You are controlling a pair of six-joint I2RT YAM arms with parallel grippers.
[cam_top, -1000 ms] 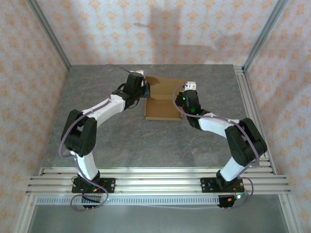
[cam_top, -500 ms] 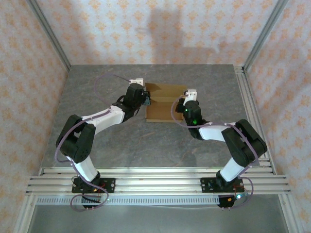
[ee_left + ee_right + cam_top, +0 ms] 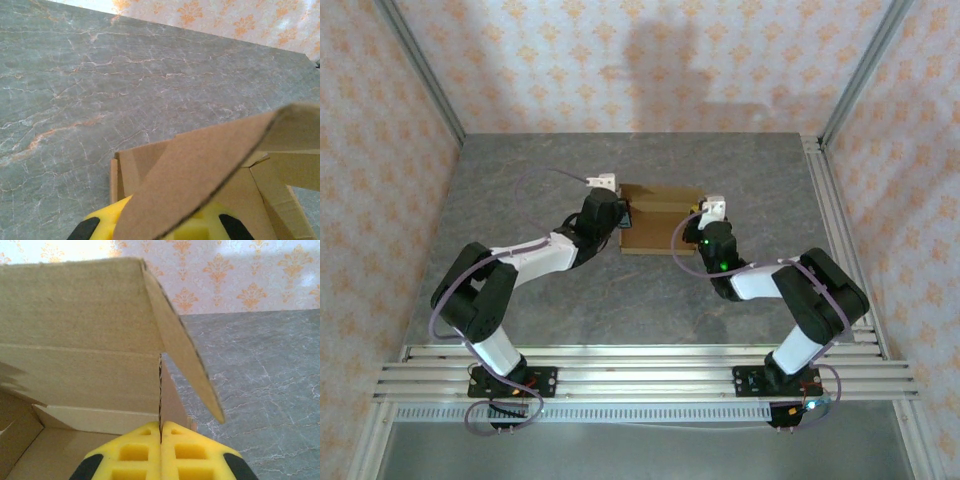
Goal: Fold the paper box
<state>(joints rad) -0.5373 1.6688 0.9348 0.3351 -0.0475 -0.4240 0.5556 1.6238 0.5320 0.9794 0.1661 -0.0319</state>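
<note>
Erection stage, side walls: paper box [image 3: 655,218] sits partly raised at upper centre of the tabletop [image 3: 535,180]. Its left flap is pinched in the clenched left end effector [image 3: 161,226]; the right end effector [image 3: 161,450] is clenched on the right wall's edge. Next, probably, both walls must be stood upright evenly, without tearing.

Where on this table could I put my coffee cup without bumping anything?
Roomiest: the near middle of the table, bordered by both arms, the paper box and the front rails. The far left corner by the wall is bare. Crowded: either side of the box, where the left gripper and right gripper pinch it.
</note>
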